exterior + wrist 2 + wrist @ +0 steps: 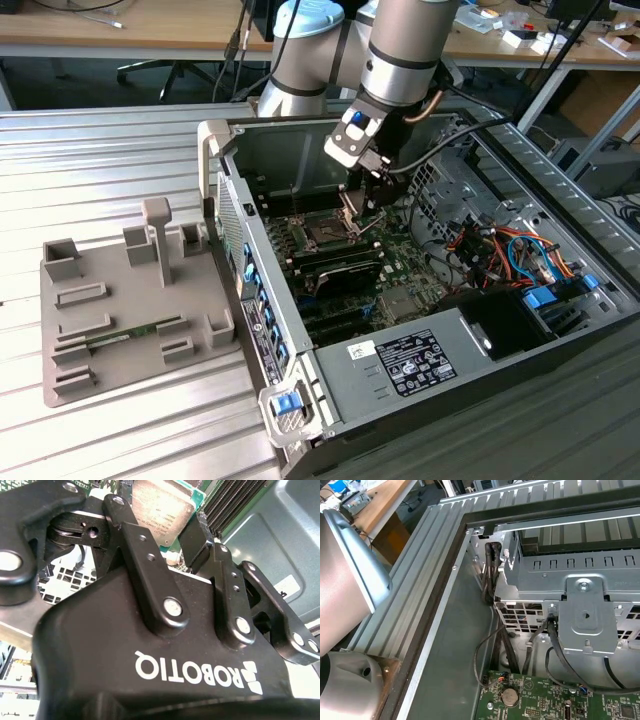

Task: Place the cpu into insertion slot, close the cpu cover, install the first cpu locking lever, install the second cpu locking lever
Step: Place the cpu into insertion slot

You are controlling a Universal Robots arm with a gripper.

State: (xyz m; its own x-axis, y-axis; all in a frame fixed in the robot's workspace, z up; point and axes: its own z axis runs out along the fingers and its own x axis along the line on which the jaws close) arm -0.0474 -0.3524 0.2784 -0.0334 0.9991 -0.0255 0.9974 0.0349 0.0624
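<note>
Second wrist view puts the cpu right at the tips of my gripper, between its two black fingers. They are drawn in on it, one against each side edge, pinching it. Its top is flat brushed silver with a green rim. The fingers are matte black links with bright round pins. Behind it run long ribbed memory slots.

From the exterior view I see the gripper hanging inside the open case, just beside the insertion slot, toward the exterior view's right. The slot is a dark square with a silver rim in the green board. The cpu cover stands tilted up at its edge. Outside the case, a grey moulded tray sits on the ribbed metal table.

First wrist view shows me a perforated steel drive cage with black cables drooping toward the board.
</note>
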